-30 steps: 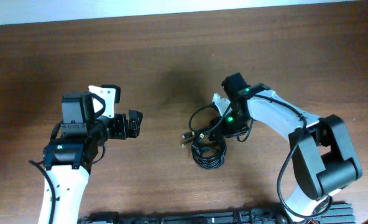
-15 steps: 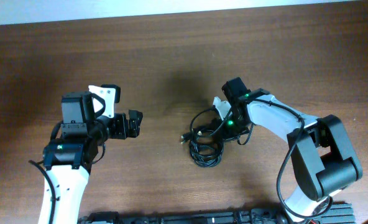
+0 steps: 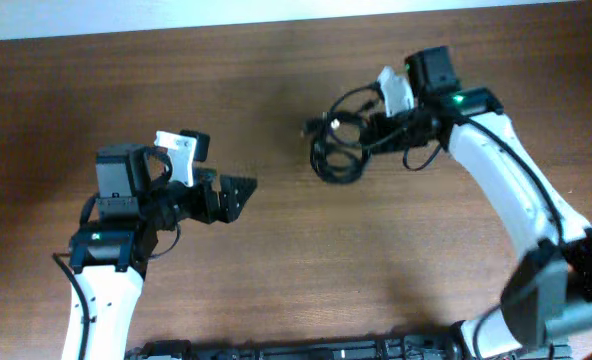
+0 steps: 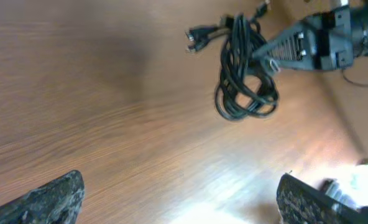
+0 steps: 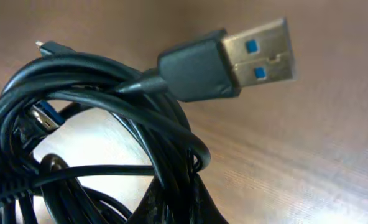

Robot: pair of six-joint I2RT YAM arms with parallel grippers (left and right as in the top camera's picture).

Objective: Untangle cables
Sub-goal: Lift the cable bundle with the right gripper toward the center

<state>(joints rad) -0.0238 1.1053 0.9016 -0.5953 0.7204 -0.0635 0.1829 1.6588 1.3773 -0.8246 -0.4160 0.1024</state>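
Note:
A tangled bundle of black cables (image 3: pixel 336 150) hangs from my right gripper (image 3: pixel 376 132), which is shut on several strands at once, above the far middle of the wooden table (image 3: pixel 276 280). The right wrist view shows the cables (image 5: pixel 103 99) close up, with a USB plug (image 5: pixel 258 53) with blue inserts sticking out to the upper right and my right gripper (image 5: pixel 185 202) pinched on the strands. My left gripper (image 3: pixel 238 194) is open and holds nothing, to the left of and nearer than the bundle. Its view shows the cables (image 4: pixel 243 81) ahead, between its wide-apart fingers (image 4: pixel 53 199).
Small connectors (image 3: pixel 311 126) stick out of the bundle's left side. A white strip (image 3: pixel 276 12) borders the table's far edge. A black rail (image 3: pixel 306 350) runs along the near edge between the arm bases.
My right gripper closed on the cable bundle and carried it up and toward the far side of the table. My left gripper shifted a little to the right, still open.

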